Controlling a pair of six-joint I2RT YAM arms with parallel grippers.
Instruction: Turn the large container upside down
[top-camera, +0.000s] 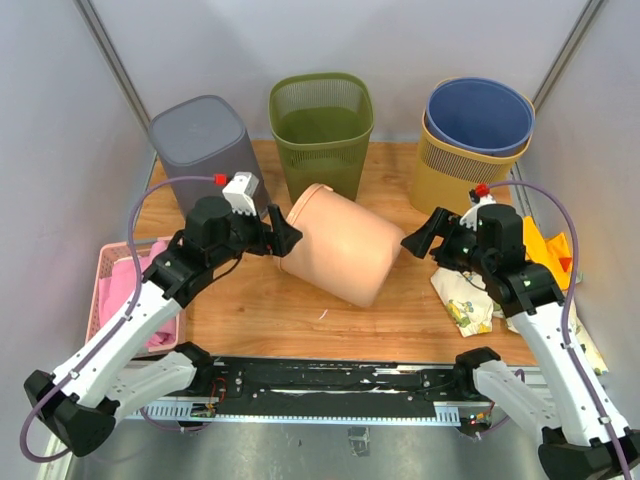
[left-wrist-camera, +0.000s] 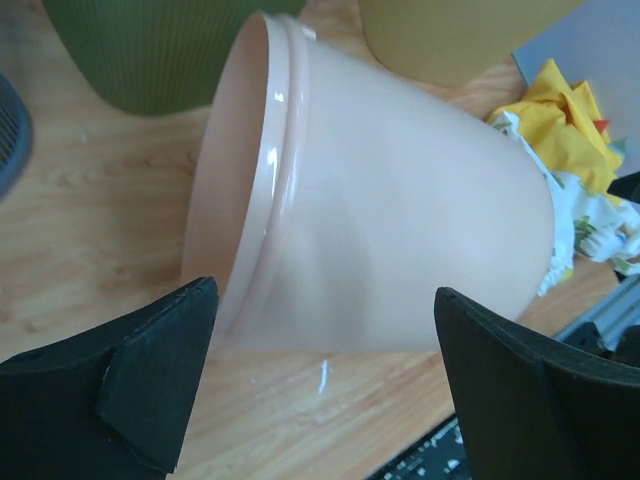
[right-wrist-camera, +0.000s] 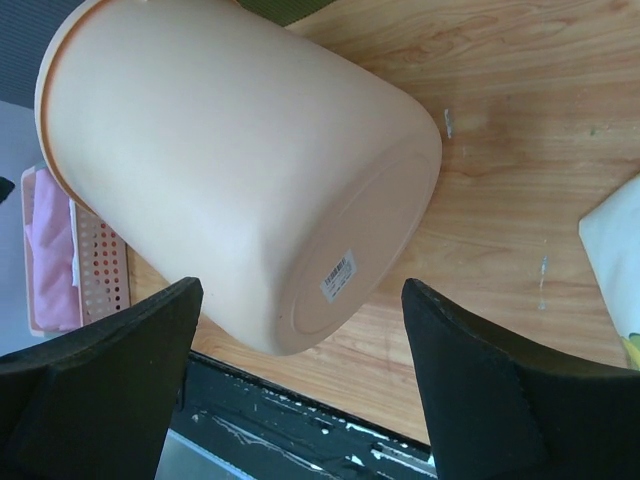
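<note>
The large container (top-camera: 340, 245) is a peach plastic bin lying on its side on the wooden table (top-camera: 250, 310). Its open rim faces back-left and its flat base faces front-right. My left gripper (top-camera: 288, 236) is open just left of the rim, and the left wrist view shows the bin (left-wrist-camera: 400, 200) beyond the gripper (left-wrist-camera: 325, 295), not between its fingers. On the other side, my right gripper (top-camera: 420, 235) is open, a short gap from the base. A white label is visible on the base (right-wrist-camera: 340, 275), ahead of the right gripper (right-wrist-camera: 300, 290).
Along the back stand an upturned grey bin (top-camera: 200, 140), a green mesh bin (top-camera: 322, 125) and a yellow bin (top-camera: 455, 175) with a blue bin (top-camera: 480, 112) nested in it. A pink basket (top-camera: 105, 290) sits at the left edge. Crumpled cloths (top-camera: 465, 295) lie at the right.
</note>
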